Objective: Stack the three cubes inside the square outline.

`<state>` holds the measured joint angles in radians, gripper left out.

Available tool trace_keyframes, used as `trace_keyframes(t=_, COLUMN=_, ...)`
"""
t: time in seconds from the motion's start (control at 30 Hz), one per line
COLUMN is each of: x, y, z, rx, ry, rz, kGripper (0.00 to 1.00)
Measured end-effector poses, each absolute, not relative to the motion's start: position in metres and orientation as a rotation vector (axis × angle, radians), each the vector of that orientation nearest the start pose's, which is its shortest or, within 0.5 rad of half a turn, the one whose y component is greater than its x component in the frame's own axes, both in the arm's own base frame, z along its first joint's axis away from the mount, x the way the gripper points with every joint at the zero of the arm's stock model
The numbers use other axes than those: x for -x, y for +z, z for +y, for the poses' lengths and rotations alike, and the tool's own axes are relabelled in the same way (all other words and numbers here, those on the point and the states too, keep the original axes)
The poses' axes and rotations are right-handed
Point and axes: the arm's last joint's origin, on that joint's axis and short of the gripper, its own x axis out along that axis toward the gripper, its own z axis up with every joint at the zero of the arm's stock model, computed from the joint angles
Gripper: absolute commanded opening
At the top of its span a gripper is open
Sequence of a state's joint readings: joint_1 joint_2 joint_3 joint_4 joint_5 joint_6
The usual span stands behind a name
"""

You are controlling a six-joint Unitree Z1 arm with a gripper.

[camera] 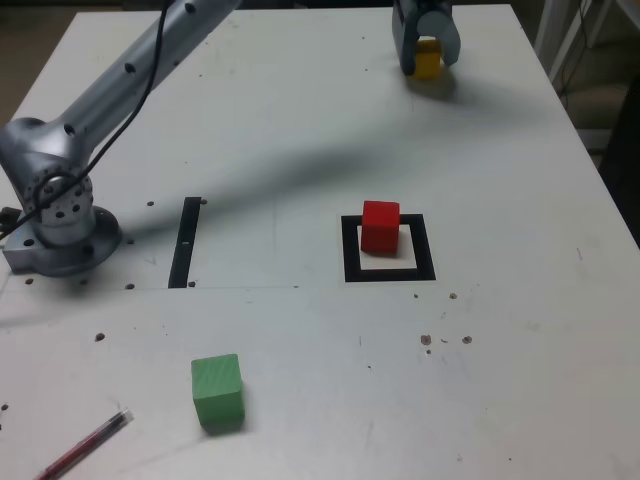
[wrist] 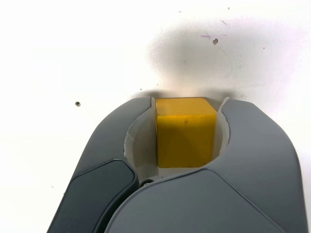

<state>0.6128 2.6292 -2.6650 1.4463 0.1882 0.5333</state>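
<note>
Arm (camera: 140,60) outstretched, hand (camera: 426,50) seemingly clamped.

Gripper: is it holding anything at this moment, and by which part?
The gripper has the yellow cube between its jaws, which flank two opposite side faces. They are clamped on it.

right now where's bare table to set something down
Free: the wide stretch between the green cube and the square outline, and everything to that outline's right in the exterior view. Crowded: the far edge, where the gripper surrounds the yellow cube.
</note>
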Motion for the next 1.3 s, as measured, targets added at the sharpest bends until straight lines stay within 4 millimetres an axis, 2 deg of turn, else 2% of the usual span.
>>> trace_keyframes(t=0.1, x=-0.436, y=0.224, z=0.317, rx=-0.118, ry=0.259, rz=1.533, kGripper=0.22)
trace_keyframes(t=0.2, x=-0.434, y=0.233, z=0.313, rx=-0.126, ry=0.259, rz=1.536, kGripper=0.22)
trace_keyframes(t=0.43, x=-0.422, y=0.294, z=0.279, rx=-0.158, ry=0.240, rz=1.491, kGripper=0.22)
trace_keyframes(t=0.5, x=-0.421, y=0.305, z=0.264, rx=-0.163, ry=0.222, rz=1.500, kGripper=0.22)
trace_keyframes(t=0.67, x=-0.418, y=0.324, z=0.210, rx=-0.198, ry=0.154, rz=1.547, kGripper=0.23)
trace_keyframes(t=0.77, x=-0.411, y=0.335, z=0.187, rx=-0.201, ry=0.153, rz=1.549, kGripper=0.24)
trace_keyframes(t=0.93, x=-0.402, y=0.348, z=0.122, rx=-0.213, ry=0.127, rz=1.553, kGripper=0.27)
trace_keyframes(t=1.17, x=-0.374, y=0.359, z=0.072, rx=-0.198, ry=0.147, rz=1.482, kGripper=0.24)
trace_keyframes(t=1.3, x=-0.353, y=0.359, z=0.053, rx=-0.187, ry=0.152, rz=1.464, kGripper=0.24)
